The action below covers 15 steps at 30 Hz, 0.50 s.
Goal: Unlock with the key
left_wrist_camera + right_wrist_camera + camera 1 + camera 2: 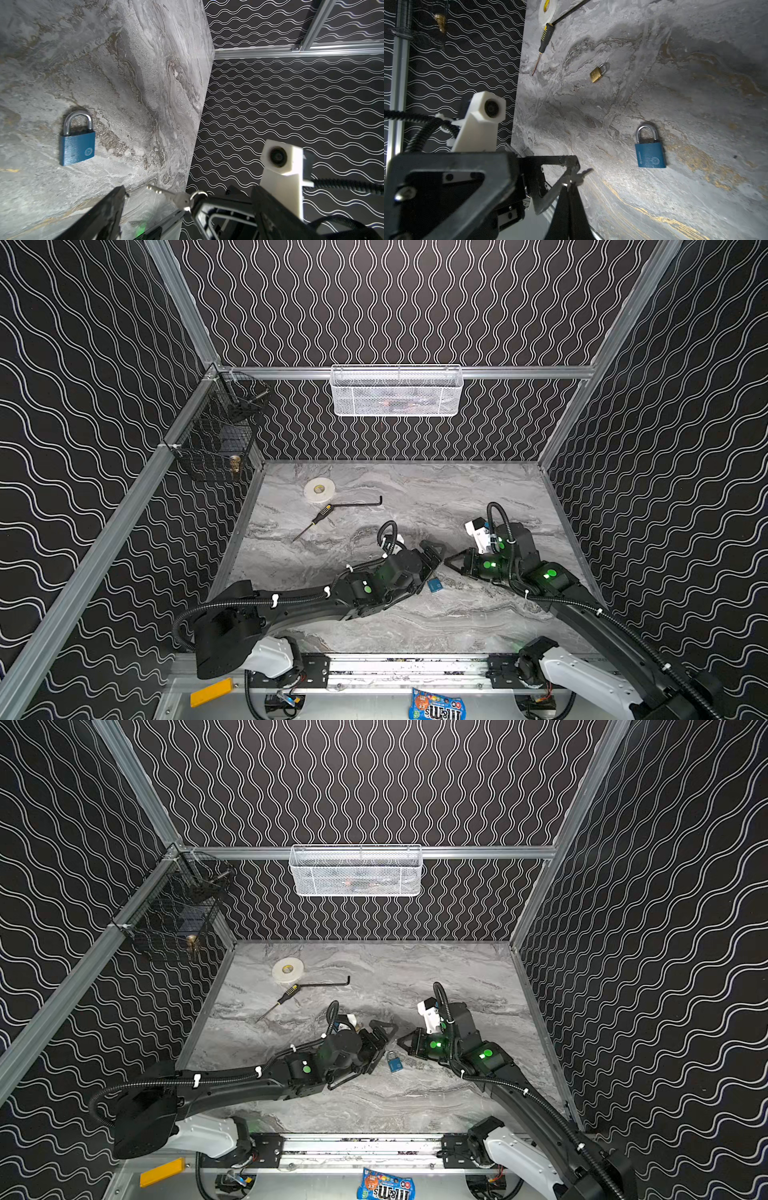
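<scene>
A blue padlock (pixel 435 585) (pixel 395 1063) with its silver shackle closed lies flat on the marble table, clear in both wrist views (pixel 76 145) (pixel 650 153). My right gripper (pixel 446 561) (pixel 399 1041) (pixel 569 185) is shut on a small silver key (pixel 166 192) (pixel 583 173) by its head, blade sticking out. It hovers just behind the padlock. My left gripper (pixel 424 572) (pixel 374 1052) (pixel 186 190) is open and holds nothing. Its fingers stand right beside the key and the right gripper's tip, just left of the padlock.
A brass padlock (pixel 598 73) lies behind the left wrist. Further back left are a tape roll (pixel 319 490), a screwdriver (pixel 318 519) and a hex key (pixel 357 503). A white basket (pixel 397 391) and a black wire basket (pixel 216 439) hang on the walls.
</scene>
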{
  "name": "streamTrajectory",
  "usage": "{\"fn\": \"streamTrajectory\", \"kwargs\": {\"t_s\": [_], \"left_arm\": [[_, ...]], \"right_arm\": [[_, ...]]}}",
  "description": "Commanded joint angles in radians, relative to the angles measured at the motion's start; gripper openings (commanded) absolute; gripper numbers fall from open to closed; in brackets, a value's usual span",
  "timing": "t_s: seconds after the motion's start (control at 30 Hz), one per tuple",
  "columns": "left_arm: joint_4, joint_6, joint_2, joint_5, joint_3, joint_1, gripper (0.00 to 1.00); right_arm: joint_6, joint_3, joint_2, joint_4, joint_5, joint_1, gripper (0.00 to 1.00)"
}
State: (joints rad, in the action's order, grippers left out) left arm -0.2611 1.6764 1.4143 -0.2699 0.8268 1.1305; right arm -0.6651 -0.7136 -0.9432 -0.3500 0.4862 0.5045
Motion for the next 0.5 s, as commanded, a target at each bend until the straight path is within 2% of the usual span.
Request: {"fn": "streamTrajectory", "kwargs": {"t_s": [0.0,0.1,0.23,0.47], "left_arm": [[-0.055,0.038,0.008,-0.014,0.02,-0.001,0.96],[-0.097,0.043,0.011,-0.01,0.012,-0.007,0.92],[-0.131,0.08,0.016,0.027,0.001,-0.015,0.92],[-0.166,0.077,-0.019,0.025,-0.014,-0.026,0.89]], "right_arm": [[-0.006,-0.012,-0.005,0.066,0.017,0.01,0.0],[-0.018,-0.005,-0.003,0.105,0.033,0.019,0.0],[-0.024,-0.017,-0.009,0.132,0.024,0.042,0.0],[-0.048,-0.036,-0.017,0.166,0.001,0.091,0.0]]}}
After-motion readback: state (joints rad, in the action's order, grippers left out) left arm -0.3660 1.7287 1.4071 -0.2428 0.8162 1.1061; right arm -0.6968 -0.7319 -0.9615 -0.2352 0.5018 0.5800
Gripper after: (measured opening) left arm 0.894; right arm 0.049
